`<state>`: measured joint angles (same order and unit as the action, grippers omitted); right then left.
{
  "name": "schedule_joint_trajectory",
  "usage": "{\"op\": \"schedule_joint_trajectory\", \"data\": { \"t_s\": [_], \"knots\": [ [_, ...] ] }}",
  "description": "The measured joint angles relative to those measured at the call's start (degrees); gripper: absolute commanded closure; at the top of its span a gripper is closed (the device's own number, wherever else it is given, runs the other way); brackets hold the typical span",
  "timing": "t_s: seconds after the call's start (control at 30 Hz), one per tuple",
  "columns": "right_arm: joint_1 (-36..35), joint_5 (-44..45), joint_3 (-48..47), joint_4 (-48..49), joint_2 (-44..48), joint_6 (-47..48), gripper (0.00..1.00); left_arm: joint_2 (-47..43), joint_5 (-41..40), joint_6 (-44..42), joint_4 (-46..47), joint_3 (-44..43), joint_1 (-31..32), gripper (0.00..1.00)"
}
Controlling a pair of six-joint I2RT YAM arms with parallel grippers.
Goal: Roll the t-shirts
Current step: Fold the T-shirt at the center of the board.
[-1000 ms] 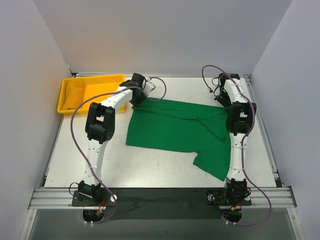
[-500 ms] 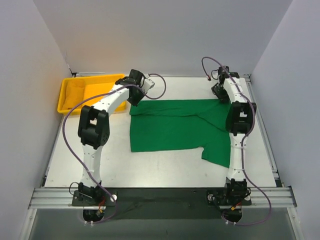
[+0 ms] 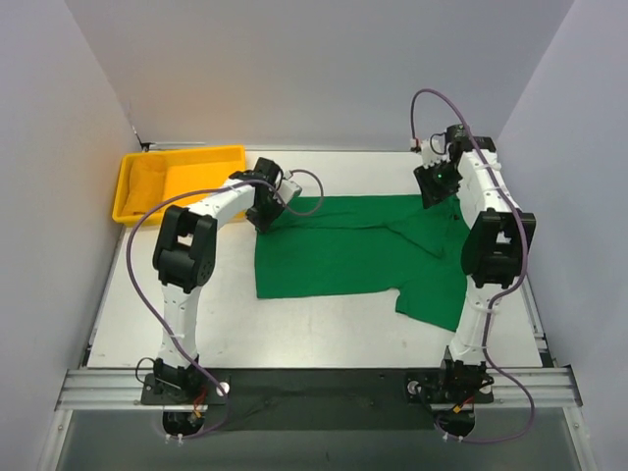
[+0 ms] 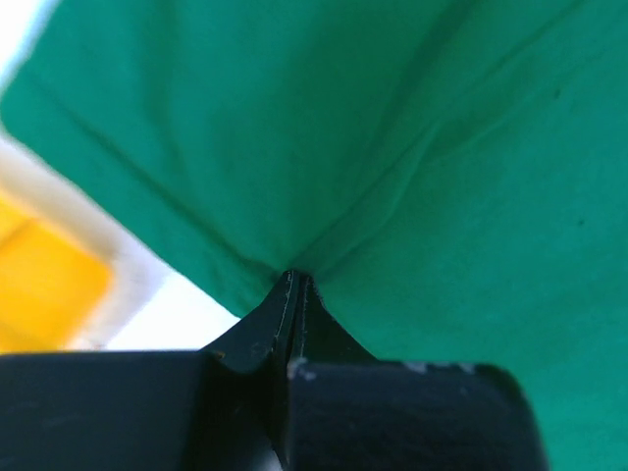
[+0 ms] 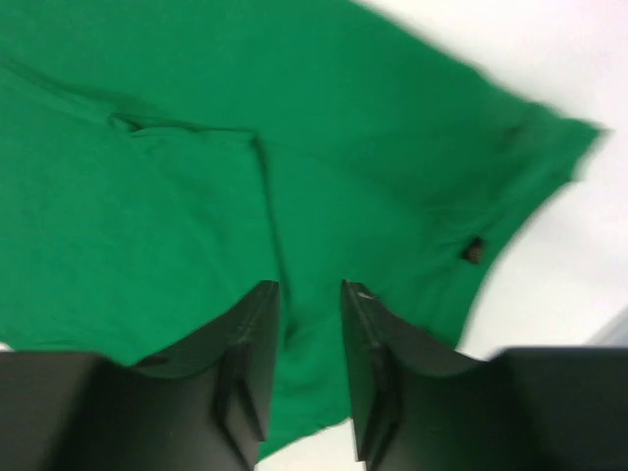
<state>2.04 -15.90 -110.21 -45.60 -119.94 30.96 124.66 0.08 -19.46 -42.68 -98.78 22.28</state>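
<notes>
A plain green t-shirt [image 3: 343,245] lies spread flat across the middle and right of the white table, one sleeve reaching toward the near right. My left gripper [image 3: 263,214] is at the shirt's far-left corner. In the left wrist view its jaws [image 4: 294,280] are shut on a pinch of the green fabric [image 4: 392,128], with creases running out from the pinch. My right gripper [image 3: 435,188] hangs over the shirt's far-right corner. Its jaws [image 5: 309,294] stand apart with nothing between them, and the shirt [image 5: 147,196] lies below.
A yellow plastic tray [image 3: 177,155] stands at the far left, just beyond the left gripper, and its corner [image 4: 39,294] shows in the left wrist view. White walls close in the table on the left, back and right. Bare table lies in front of the shirt.
The shirt has been drawn back and flattened. My right gripper has opened, let go of the far-right corner and lifted away. My left gripper stays shut and is still low at the left corner.
</notes>
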Motion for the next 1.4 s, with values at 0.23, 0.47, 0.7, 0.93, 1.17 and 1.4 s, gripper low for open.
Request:
{"op": "schedule_joint_trajectory", "data": {
  "t_s": [0.23,0.47,0.7,0.93,1.17,1.4],
  "knots": [
    [-1.6,-5.1,-0.1,-3.4,-7.5,-2.1,0.54,-1.1,2.3,0.2,0.4,3.2,0.0,1.00],
    [-3.3,-6.6,-2.9,-4.4,-12.0,-2.5,0.54,-3.6,6.6,-1.0,-2.3,3.2,0.0,1.00],
    [-3.7,-6.4,-5.0,-4.6,-13.7,-2.7,0.55,-6.3,7.9,-2.9,-4.2,-0.2,-0.3,1.00],
    [-3.7,-6.4,-5.5,-4.5,-16.2,-3.0,0.57,-6.9,7.8,-3.7,-4.6,-1.6,-1.4,1.00],
    [-3.7,-5.9,-6.4,-4.4,-16.3,-3.3,0.71,-6.9,7.7,-3.9,-5.1,-1.7,-1.4,1.00],
    [-3.9,-4.8,-6.3,-4.3,-16.3,-3.8,0.92,-6.9,7.5,-4.2,-5.1,-1.7,-1.5,1.00]
  ]
}}
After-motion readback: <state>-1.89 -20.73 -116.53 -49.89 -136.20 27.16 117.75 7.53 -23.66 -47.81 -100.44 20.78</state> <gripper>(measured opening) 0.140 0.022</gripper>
